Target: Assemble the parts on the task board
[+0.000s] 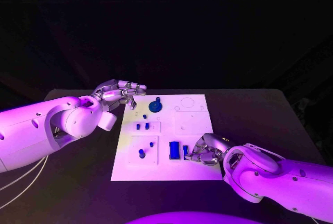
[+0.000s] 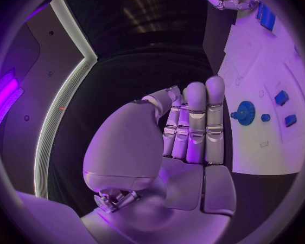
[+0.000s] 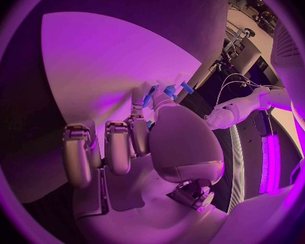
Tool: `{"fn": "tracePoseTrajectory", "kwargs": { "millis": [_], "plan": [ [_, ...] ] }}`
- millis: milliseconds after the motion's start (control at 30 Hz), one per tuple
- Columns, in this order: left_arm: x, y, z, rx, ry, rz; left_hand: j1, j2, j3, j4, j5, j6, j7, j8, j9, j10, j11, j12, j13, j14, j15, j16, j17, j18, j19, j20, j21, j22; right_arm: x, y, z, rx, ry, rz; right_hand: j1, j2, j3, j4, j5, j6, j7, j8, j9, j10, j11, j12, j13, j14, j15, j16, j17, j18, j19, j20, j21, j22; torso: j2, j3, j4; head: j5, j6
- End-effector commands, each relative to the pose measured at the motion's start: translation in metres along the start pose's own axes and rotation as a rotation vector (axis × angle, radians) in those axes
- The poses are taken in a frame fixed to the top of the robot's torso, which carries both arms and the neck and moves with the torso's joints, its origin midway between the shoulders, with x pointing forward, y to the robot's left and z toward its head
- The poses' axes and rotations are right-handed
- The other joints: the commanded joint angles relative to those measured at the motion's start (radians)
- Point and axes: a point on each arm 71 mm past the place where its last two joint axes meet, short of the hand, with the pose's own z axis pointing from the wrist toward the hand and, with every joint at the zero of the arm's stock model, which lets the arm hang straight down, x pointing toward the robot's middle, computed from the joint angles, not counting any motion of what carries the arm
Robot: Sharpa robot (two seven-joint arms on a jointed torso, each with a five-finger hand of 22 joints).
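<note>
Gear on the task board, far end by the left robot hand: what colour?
Blue. The gear shows best in the left wrist view, toothed rim plain against the white task board.

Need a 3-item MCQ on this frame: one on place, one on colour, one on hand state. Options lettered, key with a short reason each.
1. Where on the task board does the round gear sit?
A. far end, near the left hand
B. near edge
C. off the board

2. What colour are the parts?
A. red
B. blue
C. yellow

3. What is the right hand doing?
A. hovering open above the table
B. pinching a small part at the board
C. resting off the table

Key: 1 A, the gear lies beside the left fingertips; 2 B, every piece shows blue; 3 B, the right wrist view shows blue between its fingertips.
</note>
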Motion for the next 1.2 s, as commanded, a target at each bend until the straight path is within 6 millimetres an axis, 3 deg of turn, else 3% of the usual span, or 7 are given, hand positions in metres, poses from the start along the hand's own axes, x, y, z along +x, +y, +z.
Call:
{"fn": "tracePoseTrajectory", "kwargs": {
  "millis": [33, 400, 533, 667, 800, 1000, 1200],
  "plan": [
    [0.002, -0.001, 0.000, 0.006, 0.019, 0.000, -0.007, 0.006, -0.002, 0.004, 0.003, -0.007, -0.001, -0.005, -0.001, -0.007, -0.001, 0.004, 0.002, -0.009, -0.001, 0.003, -0.001, 0.015, -0.001, 0.006, -0.005, -0.002, 0.000, 0.002, -0.003, -0.025, -0.015, -0.002, 0.008, -0.002, -0.007, -0.002, -0.002, -0.005, 0.005, -0.003, 0.000, 0.012, -0.002, 0.002, 0.109, 0.086, -0.004, 0.004, 0.179, -0.007, 0.104, -0.004, 0.004, 0.263, -0.001, 0.0002, -0.0009, 0.001, 0.002],
    [0.002, 0.002, 0.002, 0.011, 0.009, -0.006, -0.012, 0.007, -0.004, 0.008, 0.003, -0.007, -0.001, -0.005, -0.002, -0.008, 0.000, 0.005, 0.002, -0.009, 0.000, 0.004, -0.003, 0.015, 0.000, 0.006, -0.007, -0.003, -0.039, -0.002, -0.004, -0.158, -0.115, 0.247, 0.039, 0.003, -0.065, 0.006, 0.020, -0.092, 0.046, -0.063, -0.028, -0.082, 0.033, -0.184, -0.001, 0.053, 0.024, -0.097, 0.053, 0.018, 0.063, 0.017, -0.116, 0.227, -0.015, -0.0091, -0.0030, -0.005, 0.018],
    [0.001, 0.005, 0.004, 0.023, -0.011, -0.027, -0.024, 0.005, -0.011, 0.017, 0.001, -0.009, -0.001, -0.005, -0.002, -0.010, 0.001, 0.007, 0.002, -0.010, 0.001, 0.005, -0.005, 0.016, -0.001, 0.007, -0.015, -0.010, -0.061, -0.015, 0.009, -0.159, -0.131, 0.418, 0.113, 0.026, -0.068, -0.013, 0.034, -0.125, 0.068, -0.088, -0.042, -0.262, 0.051, -0.528, -0.219, -0.012, 0.039, -0.292, -0.152, 0.073, -0.043, 0.033, -0.413, 0.129, -0.029, -0.0180, -0.0042, -0.011, 0.032],
    [0.000, 0.010, 0.009, 0.045, -0.052, -0.062, -0.048, -0.004, -0.036, 0.036, 0.001, -0.011, 0.000, -0.004, -0.003, -0.015, 0.001, 0.012, 0.003, -0.051, 0.007, -0.013, -0.019, 0.029, -0.053, 0.013, -0.102, -0.088, -0.085, -0.033, 0.030, -0.140, -0.142, 0.621, 0.200, 0.049, -0.048, -0.035, -0.012, -0.176, 0.099, -0.122, -0.063, -0.408, 0.082, -0.782, -0.411, -0.181, 0.071, -0.732, -0.545, 0.162, -0.271, 0.059, -1.002, -0.108, -0.050, -0.0301, -0.0031, -0.015, 0.064],
    [-0.003, 0.014, 0.016, 0.071, -0.108, -0.098, -0.052, -0.008, -0.059, 0.053, 0.001, -0.018, 0.009, -0.005, -0.005, -0.037, 0.014, 0.004, -0.009, -0.168, 0.026, -0.112, -0.076, 0.026, -0.140, 0.031, -0.197, -0.140, -0.101, -0.044, 0.049, -0.149, -0.162, 0.744, 0.244, 0.055, -0.032, -0.026, -0.050, -0.197, 0.119, -0.149, -0.096, -0.439, 0.103, -0.937, -0.596, -0.237, 0.098, -0.928, -0.644, 0.178, -0.344, 0.088, -1.219, -0.265, -0.072, -0.0423, -0.0049, -0.019, 0.105],
    [-0.009, 0.025, 0.030, 0.115, -0.186, -0.138, -0.069, -0.012, -0.105, 0.094, 0.001, -0.048, 0.027, -0.018, -0.016, -0.076, 0.050, -0.029, -0.049, -0.349, 0.096, -0.441, -0.244, -0.002, -0.330, 0.105, -0.441, -0.285, -0.122, -0.048, 0.080, -0.218, -0.209, 0.796, 0.287, 0.048, -0.010, -0.016, -0.099, -0.191, 0.131, -0.206, -0.159, -0.419, 0.145, -1.111, -0.860, -0.372, 0.160, -1.230, -0.819, 0.173, -0.455, 0.153, -1.426, -0.472, -0.094, -0.0487, -0.0136, -0.015, 0.173],
    [-0.011, 0.034, 0.047, 0.143, -0.265, -0.146, -0.070, 0.009, -0.188, 0.113, 0.002, -0.121, 0.033, -0.050, -0.049, -0.164, 0.094, -0.099, -0.094, -0.474, 0.162, -0.700, -0.364, -0.035, -0.488, 0.188, -0.657, -0.429, -0.134, -0.052, 0.105, -0.250, -0.252, 0.818, 0.279, 0.050, -0.023, -0.029, -0.117, -0.220, 0.133, -0.227, -0.223, -0.445, 0.190, -1.206, -1.013, -0.451, 0.214, -1.390, -0.952, 0.174, -0.543, 0.211, -1.507, -0.635, -0.115, -0.0476, -0.0105, -0.006, 0.185]
  ]
}}
